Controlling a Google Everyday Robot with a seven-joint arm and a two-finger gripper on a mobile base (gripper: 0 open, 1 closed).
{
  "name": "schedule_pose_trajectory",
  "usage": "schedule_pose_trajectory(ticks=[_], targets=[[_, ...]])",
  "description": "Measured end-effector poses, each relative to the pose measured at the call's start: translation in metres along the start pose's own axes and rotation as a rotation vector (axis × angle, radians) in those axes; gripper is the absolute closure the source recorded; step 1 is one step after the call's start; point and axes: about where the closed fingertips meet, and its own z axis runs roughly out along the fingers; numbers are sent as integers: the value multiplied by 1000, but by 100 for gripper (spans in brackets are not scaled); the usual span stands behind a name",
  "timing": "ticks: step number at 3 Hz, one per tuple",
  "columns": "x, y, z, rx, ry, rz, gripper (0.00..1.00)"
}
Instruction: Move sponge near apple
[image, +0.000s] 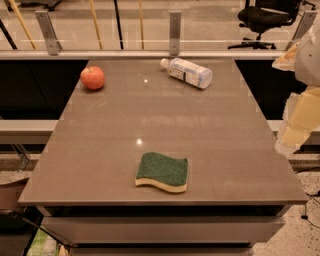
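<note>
The sponge (162, 172) lies flat near the front edge of the table (100, 150), green side up. The gripper (296, 125) hangs off the table's right side, well apart from the sponge; whether it is open I cannot tell. The apple (92, 78) sits at the far left corner, and a bottle (187, 72) lies on its side at the far middle. Carried too far, the sponge could nudge the apple off that corner, and a wide swing could set the bottle rolling
</note>
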Motion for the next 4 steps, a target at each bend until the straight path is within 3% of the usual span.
schedule_pose_trajectory(ticks=[1,2,3,4], targets=[[0,0,0,0,0,0,0],[0,2,-4,1,-42,2,0],[15,8,2,-8,-148,10,0],[27,22,11,-36,-301,20,0]])
